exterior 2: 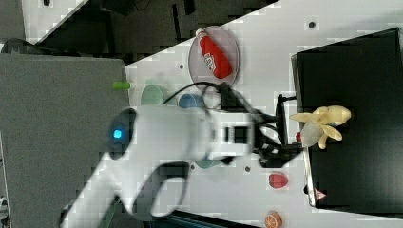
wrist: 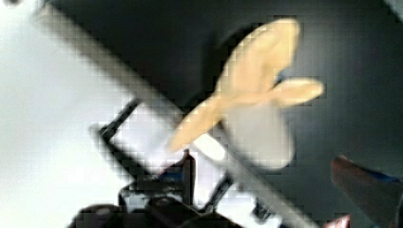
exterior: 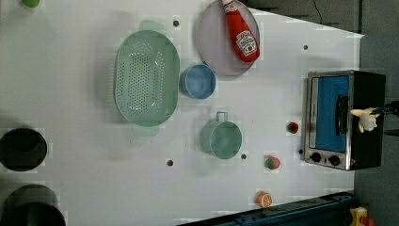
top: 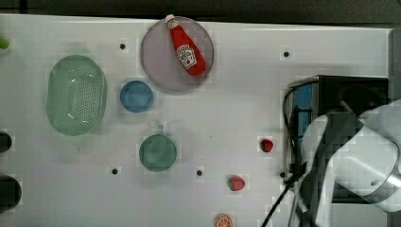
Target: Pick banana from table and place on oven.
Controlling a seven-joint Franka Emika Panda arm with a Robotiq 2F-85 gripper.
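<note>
Right view, left to right: the arm (exterior 2: pixel 161 142) is seen reaching over the table (exterior 2: pixel 266 52) toward the oven (exterior 2: pixel 351 118), near whose front edge the banana (exterior 2: pixel 321 123) is seen on the black top. Its long axis is judged to run across the oven top, from front edge toward the back. The gripper (exterior 2: pixel 285 128) is spread wide, with nothing held. The release step is judged in hand; a clear retreat is called for next.

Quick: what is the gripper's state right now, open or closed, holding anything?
Gripper: open, holding nothing; the small pale yellow toy banana lies on the black oven top.
</note>
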